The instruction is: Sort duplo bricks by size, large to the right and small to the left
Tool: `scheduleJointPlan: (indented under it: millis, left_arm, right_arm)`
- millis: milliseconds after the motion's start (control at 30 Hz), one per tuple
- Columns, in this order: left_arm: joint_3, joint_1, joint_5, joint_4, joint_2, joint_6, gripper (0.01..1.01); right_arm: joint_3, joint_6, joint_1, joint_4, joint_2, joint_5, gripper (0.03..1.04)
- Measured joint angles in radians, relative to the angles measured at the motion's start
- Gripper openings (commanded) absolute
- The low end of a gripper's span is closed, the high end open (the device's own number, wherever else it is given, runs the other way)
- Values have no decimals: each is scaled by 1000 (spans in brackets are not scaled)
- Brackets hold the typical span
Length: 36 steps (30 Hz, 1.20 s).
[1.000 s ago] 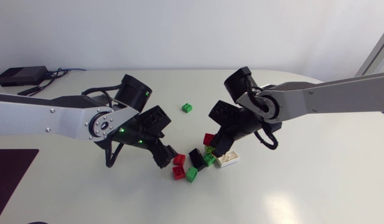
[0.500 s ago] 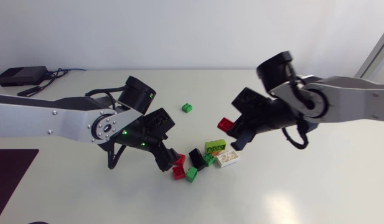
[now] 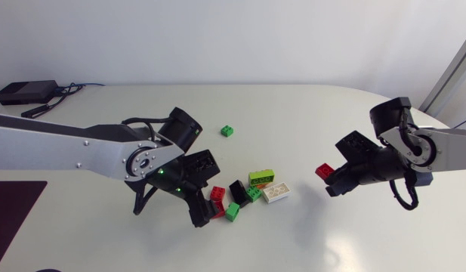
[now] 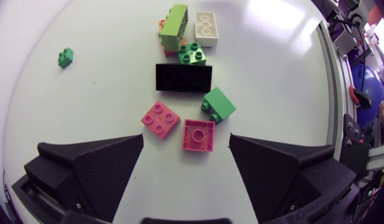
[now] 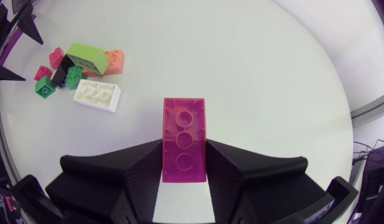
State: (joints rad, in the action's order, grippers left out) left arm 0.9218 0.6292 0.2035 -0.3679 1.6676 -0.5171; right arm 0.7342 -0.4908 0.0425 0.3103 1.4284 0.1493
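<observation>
Since the right gripper [image 5: 184,157] is clamped from both sides on the long reddish-pink plastic brick [image 5: 183,127], we record that large piece as secured. Its long axis runs straight out ahead of the fingers. What faces the wrist camera appears to be its hollow underside, though we cannot be sure. It is held over the right part of the white table [image 3: 308,242], well apart from the heap, so in our judgement only a set-down on that side is outstanding.

The left gripper [image 4: 186,148] stands wide apart and holds nothing. Just ahead of it, between the lines of its fingers, lie a small square red brick [image 4: 198,135] and, just beside it, a small square pink-red brick [image 4: 160,119]. Beyond them come a small green brick [image 4: 218,104] and a long black brick [image 4: 183,78] lying crosswise to the gripper. Farther on are a second small green brick [image 4: 192,54], a large lime-green brick [image 4: 173,25] and a long white brick [image 4: 205,28]. Farthest off, a lone small green brick [image 4: 65,58] lies by itself. The left arm is plainly the nearer to the two small red pieces.
</observation>
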Motion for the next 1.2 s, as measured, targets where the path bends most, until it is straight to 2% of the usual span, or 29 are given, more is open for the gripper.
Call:
scheduleJointPlan:
  millis: [200, 233, 367, 467, 600, 967, 1133, 1200]
  left_arm:
    - [25, 21, 3, -50, 45, -88, 956]
    - [27, 21, 3, -58, 49, -101, 957]
    - [40, 21, 3, -74, 69, -147, 957]
    - [55, 21, 3, -74, 82, -169, 957]
    - [87, 21, 3, -79, 107, -172, 949]
    - [119, 40, 3, -136, 139, -172, 675]
    - [119, 46, 0, -152, 139, -171, 662]
    - [124, 46, 0, -153, 151, -171, 615]
  right_arm:
    - [-5, -4, -9, -10, 71, 0, 364]
    - [-5, -4, -9, -10, 72, 0, 398]
    - [-5, -4, -9, -16, 72, 0, 849]
    - [-8, -4, -3, -26, 72, 0, 989]
    - [-33, -4, 4, -27, 52, 0, 995]
    - [-58, -3, 44, 13, -134, 0, 995]
    - [-58, -1, 53, 21, -158, -4, 995]
    - [-59, 1, 62, 22, -158, -5, 995]
